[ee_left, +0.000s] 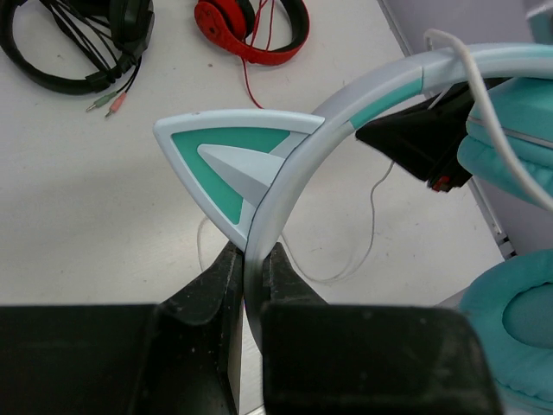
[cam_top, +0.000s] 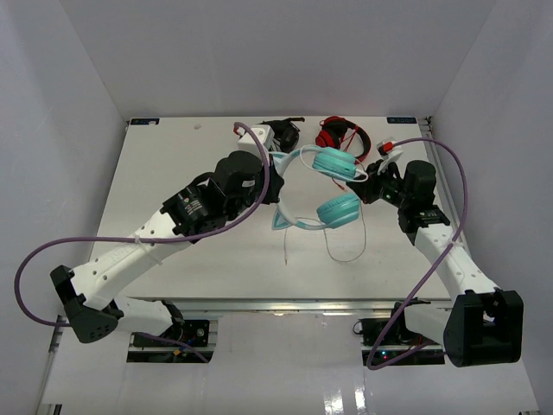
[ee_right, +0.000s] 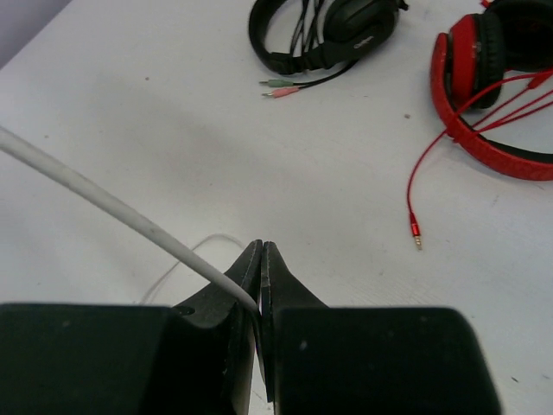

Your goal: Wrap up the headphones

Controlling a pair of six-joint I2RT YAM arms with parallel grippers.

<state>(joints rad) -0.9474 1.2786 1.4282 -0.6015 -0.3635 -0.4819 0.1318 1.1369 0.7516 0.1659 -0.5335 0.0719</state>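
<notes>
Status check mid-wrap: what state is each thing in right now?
headphones: gripped at the headband.
white cable: pinched at one spot, slack loop on table.
left tool: shut on headphones.
right tool: shut on white cable.
black headphones: lying on table, cable loose.
red headphones: lying on table, cable loose.

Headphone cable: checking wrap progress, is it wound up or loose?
Partly wound: the cable stretches from the right gripper, and a slack loop lies on the table.

Overhead view faces down; both close wrist views share black headphones (ee_right: 354, 26).
</notes>
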